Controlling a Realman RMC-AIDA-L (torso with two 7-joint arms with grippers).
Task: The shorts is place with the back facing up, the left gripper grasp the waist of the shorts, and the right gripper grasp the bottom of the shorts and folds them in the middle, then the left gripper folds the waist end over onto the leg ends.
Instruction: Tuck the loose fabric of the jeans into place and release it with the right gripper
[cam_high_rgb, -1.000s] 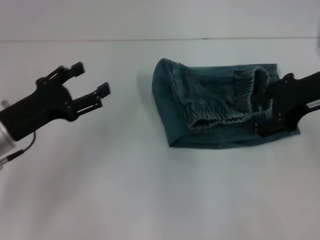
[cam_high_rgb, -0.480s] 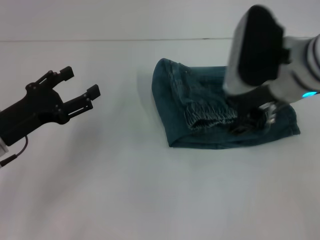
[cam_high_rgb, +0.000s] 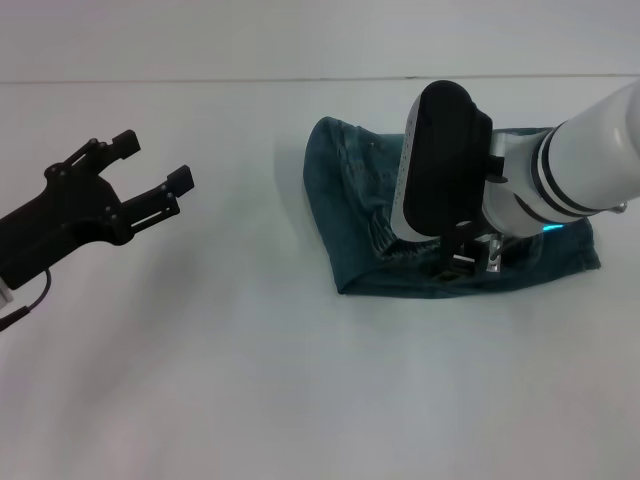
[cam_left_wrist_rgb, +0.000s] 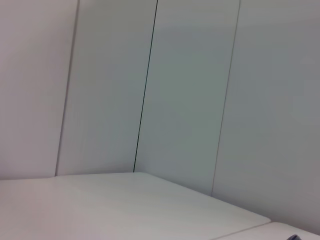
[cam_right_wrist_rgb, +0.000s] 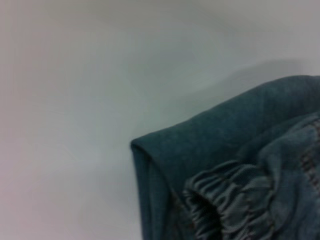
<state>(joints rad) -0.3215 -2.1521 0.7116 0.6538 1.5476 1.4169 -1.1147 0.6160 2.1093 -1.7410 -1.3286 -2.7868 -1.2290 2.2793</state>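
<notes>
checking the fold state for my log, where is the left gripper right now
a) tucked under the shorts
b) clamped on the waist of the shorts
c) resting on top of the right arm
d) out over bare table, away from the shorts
d: in the head view the left gripper hangs over bare table with its jaws open and empty, well apart from the folded shorts, which lie under the right arm.

Your right arm has swung in over the shorts (cam_high_rgb: 350, 215) and now hides most of the waistband (cam_right_wrist_rgb: 227, 202), its gripper reaching down onto them. Your left gripper (cam_high_rgb: 150, 180) has pulled back slightly toward the left edge, fingers spread as before.
</notes>
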